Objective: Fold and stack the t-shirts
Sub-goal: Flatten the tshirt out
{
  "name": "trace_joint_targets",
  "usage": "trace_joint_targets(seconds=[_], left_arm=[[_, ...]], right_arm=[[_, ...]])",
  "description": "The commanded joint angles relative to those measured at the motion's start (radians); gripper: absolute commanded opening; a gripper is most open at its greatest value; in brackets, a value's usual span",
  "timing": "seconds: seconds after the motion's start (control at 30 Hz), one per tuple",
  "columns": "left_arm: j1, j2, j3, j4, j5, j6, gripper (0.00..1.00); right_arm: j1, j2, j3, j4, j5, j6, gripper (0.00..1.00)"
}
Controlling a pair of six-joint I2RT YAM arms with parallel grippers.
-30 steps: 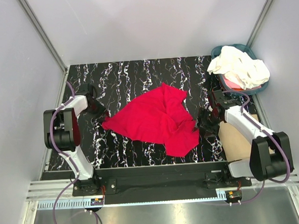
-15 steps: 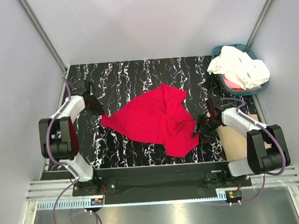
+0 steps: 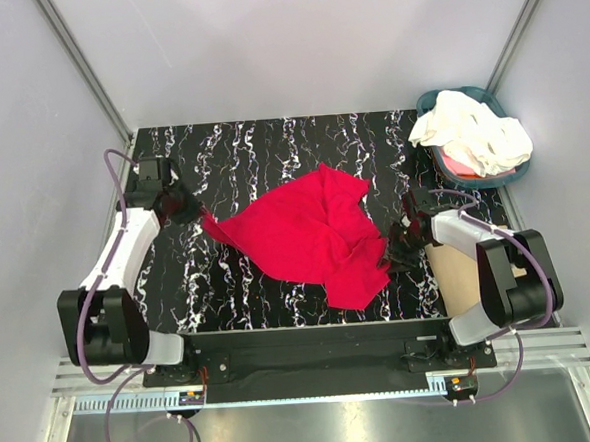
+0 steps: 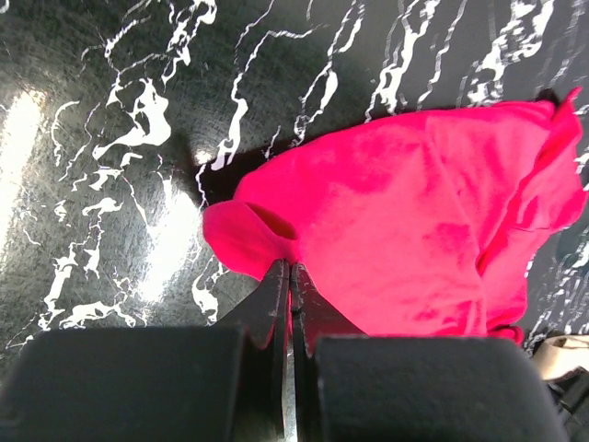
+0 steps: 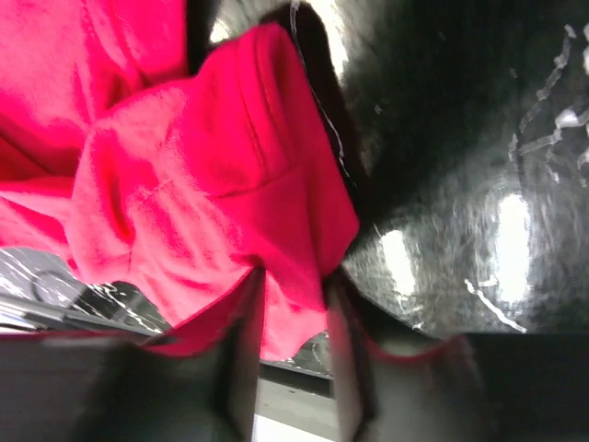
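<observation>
- Right gripper [image 5: 294, 276]: the near-right hem of the red t-shirt [image 3: 311, 230] lies between its part-spread jaws; whether it pinches firmly cannot be told.
- Red t-shirt: crumpled at the middle of the surface [image 3: 270, 147]. Soft, light and limp, so likely to sag and drag; best taken at corners or hems and drawn flat.
- Left gripper [image 4: 291, 269]: clenched on the shirt's left corner fold.
- Cream-white t-shirts [image 3: 470, 130]: heaped in the teal basket [image 3: 493, 180], far right, not yet folded.

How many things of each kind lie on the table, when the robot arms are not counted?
red t-shirt: 1
white cloth pile: 1 (the shirts in it cannot be counted)
teal basket: 1
folded beige t-shirt: 1
Total: 4
</observation>
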Motion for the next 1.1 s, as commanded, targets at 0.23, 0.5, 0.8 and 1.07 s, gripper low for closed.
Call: trace_joint_targets(seconds=[0.23, 0.5, 0.8, 1.07], left_arm=[[0.002, -0.077, 0.204, 0.027, -0.072, 0.024, 0.00], [0.004, 0.066, 0.703, 0.070, -0.173, 0.035, 0.00], [0.005, -0.107, 0.725, 0.148, -0.247, 0.059, 0.00], [-0.001, -0.519, -0.072, 0.082, -0.362, 0.032, 0.01]], right_arm=[[0.004, -0.002, 0.287, -0.061, -0.049, 0.003, 0.00], [-0.011, 0.190, 1.107, -0.390, -0.019, 0.043, 0.00], [-0.013, 0.130, 1.567, -0.683, 0.026, 0.019, 0.00], [-0.013, -0.350, 0.508, -0.497, -0.141, 0.160, 0.00]])
